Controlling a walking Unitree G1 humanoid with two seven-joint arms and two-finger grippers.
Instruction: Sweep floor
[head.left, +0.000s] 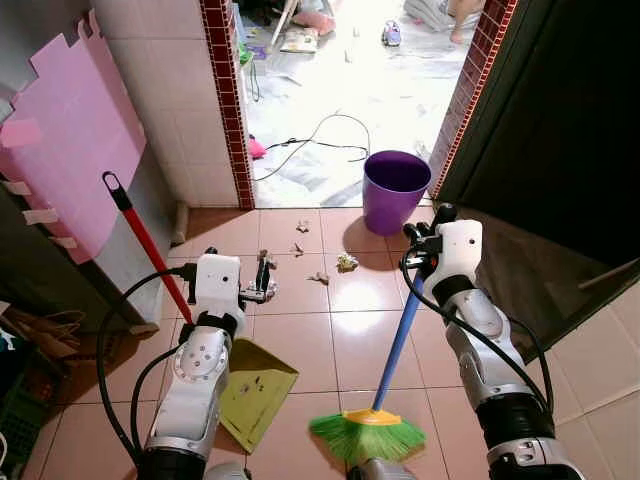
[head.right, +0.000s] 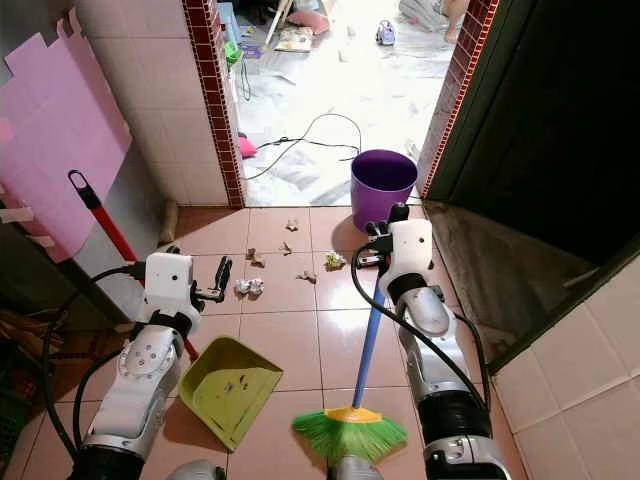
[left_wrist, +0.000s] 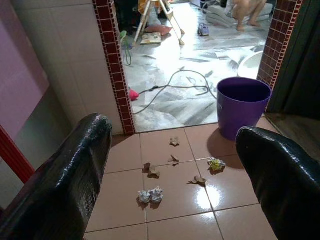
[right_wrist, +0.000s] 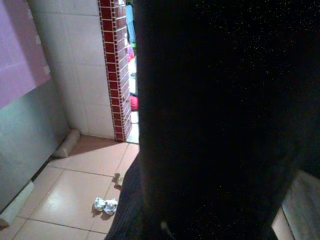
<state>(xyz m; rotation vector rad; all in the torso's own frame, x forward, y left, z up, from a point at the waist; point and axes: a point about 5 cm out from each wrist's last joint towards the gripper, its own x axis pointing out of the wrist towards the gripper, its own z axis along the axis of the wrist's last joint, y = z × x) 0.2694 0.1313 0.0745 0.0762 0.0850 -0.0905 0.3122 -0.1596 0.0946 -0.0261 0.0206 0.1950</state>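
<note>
Right gripper (head.left: 425, 243) clamped on the blue handle of a broom with green bristles (head.left: 367, 433), bristle head resting on the terracotta floor tiles (head.left: 300, 345) close to the robot's feet. Left gripper (head.right: 222, 280) with fingers (left_wrist: 65, 180) apart in its wrist view, empty, not holding the red-handled, yellow-green plastic dustpan (head.right: 228, 388). Litter ahead, well apart from the bristles: a crumpled white paper ball (left_wrist: 150, 195), a yellowish wad (left_wrist: 216, 163) just beside the round purple plastic bucket (head.left: 394, 188), and small brown scraps (left_wrist: 151, 170) between them.

Risks, as judgement: a broom stroke too wide could flick scraps through the doorway onto the grey marble floor, among the black cable (left_wrist: 175, 82); could also knock the bucket. Dustpan tilted, so pieces already inside might slide out. A person crouching far beyond the doorway.

No brand, label or readable writing anywhere.
</note>
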